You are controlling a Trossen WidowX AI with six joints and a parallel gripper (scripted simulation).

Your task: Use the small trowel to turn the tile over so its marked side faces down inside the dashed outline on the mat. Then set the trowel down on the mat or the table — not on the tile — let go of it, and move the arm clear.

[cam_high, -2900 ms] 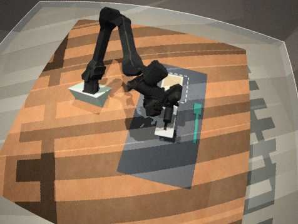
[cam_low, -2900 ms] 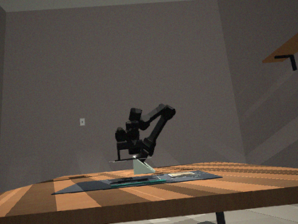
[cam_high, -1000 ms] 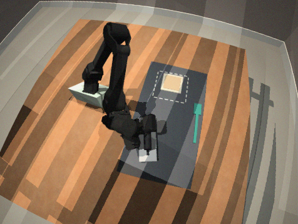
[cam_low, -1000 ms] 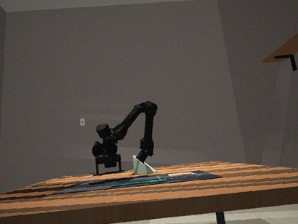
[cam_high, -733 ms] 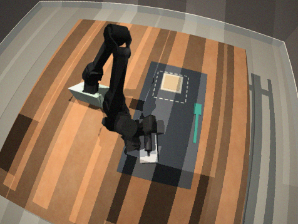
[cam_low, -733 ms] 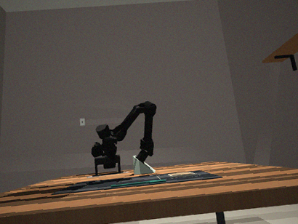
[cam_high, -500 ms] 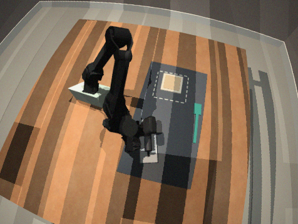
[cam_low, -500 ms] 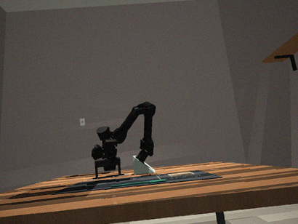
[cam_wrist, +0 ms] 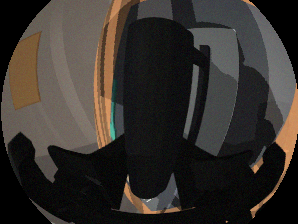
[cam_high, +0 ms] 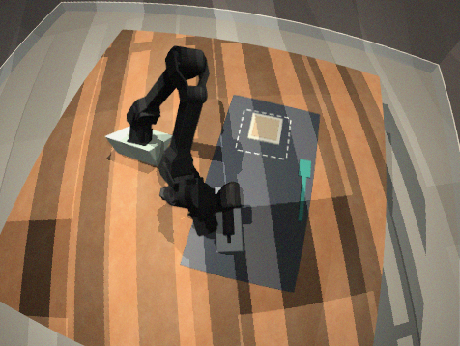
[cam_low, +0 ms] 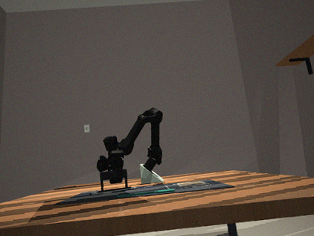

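A black robot arm (cam_high: 186, 116) (cam_low: 154, 134) stood on a pale, wedge-shaped base (cam_high: 140, 150) (cam_low: 147, 178) on a wood-striped table (cam_high: 135, 271) (cam_low: 171, 218). From where I stood in the room, it arched up, then reached down over a dark blue-grey mat (cam_high: 271, 242) (cam_low: 221, 185).

Its gripper (cam_high: 224, 219) (cam_low: 115, 187) (cam_wrist: 152, 133) pointed downward, low over the mat, the fingers pinching the small trowel (cam_high: 230, 195) (cam_wrist: 157, 90). The trowel had a thick black handle and a flat grey blade (cam_high: 236, 245) (cam_wrist: 222, 92), which lay over the part of the mat away from the tile. I could not tell whether the blade touched the mat.

The tile (cam_high: 266, 129) (cam_low: 190, 183), tan with a cream border, lay flat inside the dashed outline (cam_high: 288, 137), close to its upper edge as seen from above. I could not tell which side was marked. Well apart from the gripper, a teal tool (cam_high: 304, 168) (cam_low: 164, 190) with a square head and a thin handle lay near the mat's long edge.
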